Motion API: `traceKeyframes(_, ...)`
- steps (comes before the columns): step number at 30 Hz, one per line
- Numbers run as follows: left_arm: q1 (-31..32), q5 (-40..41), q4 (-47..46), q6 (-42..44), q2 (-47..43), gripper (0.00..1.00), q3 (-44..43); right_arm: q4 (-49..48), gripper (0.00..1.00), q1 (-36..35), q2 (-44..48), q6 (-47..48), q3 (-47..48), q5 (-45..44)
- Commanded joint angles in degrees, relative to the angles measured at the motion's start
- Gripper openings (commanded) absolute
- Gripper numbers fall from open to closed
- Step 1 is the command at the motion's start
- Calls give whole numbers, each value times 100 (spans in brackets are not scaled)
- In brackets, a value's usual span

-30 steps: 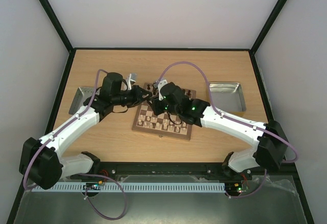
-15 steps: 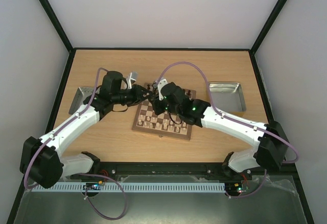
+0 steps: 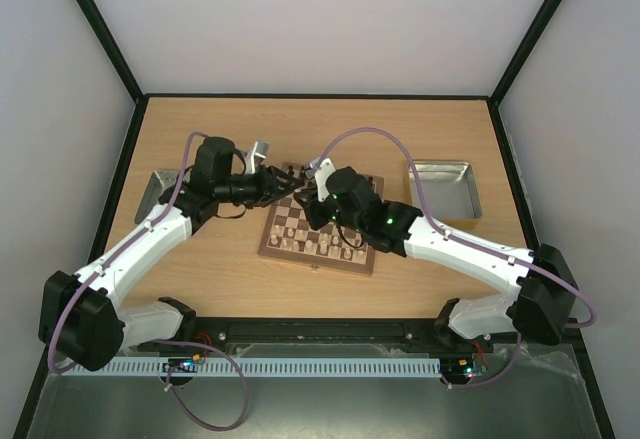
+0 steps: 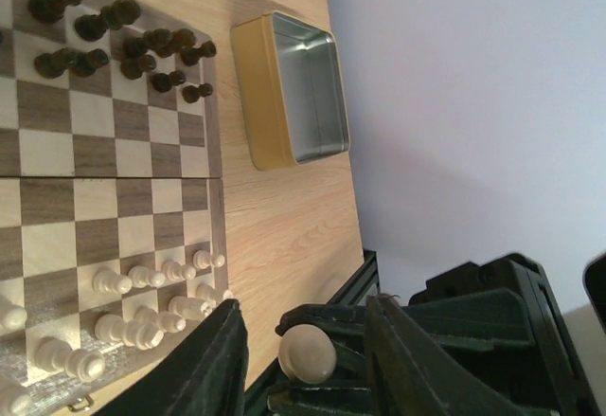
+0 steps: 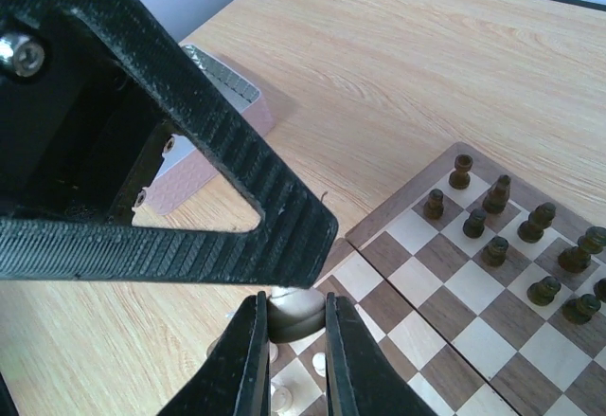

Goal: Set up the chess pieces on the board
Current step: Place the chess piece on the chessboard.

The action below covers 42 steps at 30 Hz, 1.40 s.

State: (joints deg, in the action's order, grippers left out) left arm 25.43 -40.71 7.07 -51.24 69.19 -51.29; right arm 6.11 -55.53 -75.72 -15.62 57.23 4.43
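Above the far-left corner of the board (image 3: 322, 231) my two grippers meet over a pale cream chess piece (image 5: 295, 314). My right gripper (image 5: 294, 300) is shut on that piece, which shows between its fingers. In the left wrist view the piece's round base (image 4: 306, 354) sits between the fingers of my left gripper (image 4: 303, 307); they stand open, with a gap on each side. From above, the left gripper (image 3: 280, 180) and right gripper (image 3: 301, 185) overlap. Dark pieces (image 4: 114, 37) fill the board's far rows and cream pieces (image 4: 142, 283) the near rows.
A grey metal tray (image 3: 445, 187) lies to the right of the board. Another tray (image 3: 157, 194) lies to the left, partly under the left arm. The left gripper's ribbed finger (image 5: 189, 208) hangs close over the right gripper. The table's dark frame (image 4: 360, 269) runs along the edge.
My right gripper closed on the cream piece that the left gripper held. The left jaws have since parted from it, and the right gripper has drawn back slightly to the right.
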Motion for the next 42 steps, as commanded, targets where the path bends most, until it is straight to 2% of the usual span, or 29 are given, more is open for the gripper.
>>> traceKeyframes(1,-54,-486,53,187,-23,31,-133,-198,2,-5,154,125,-85,73)
traceKeyframes(5,-120,-541,204,300,-20,22,-196,-198,2,-6,156,118,-101,41)
traceKeyframes(9,-150,-532,273,349,-8,18,-189,-207,2,-4,158,107,-97,49)
traceKeyframes(21,-337,-507,332,370,-77,23,-164,-206,2,-5,189,129,-140,118)
traceKeyframes(27,-337,-648,222,328,-64,11,-103,-224,2,-7,181,118,-136,127)
traceKeyframes(33,-337,-713,207,341,-95,5,-21,-237,2,-6,169,73,-135,103)
traceKeyframes(36,-337,-597,271,428,-124,5,13,-221,9,-6,176,20,-145,46)
traceKeyframes(40,-337,-27,563,745,-164,5,-62,-107,33,-9,262,-134,-211,-160)
traceKeyframes(42,-322,452,778,974,-162,5,-139,-66,41,-7,396,-231,-314,-258)
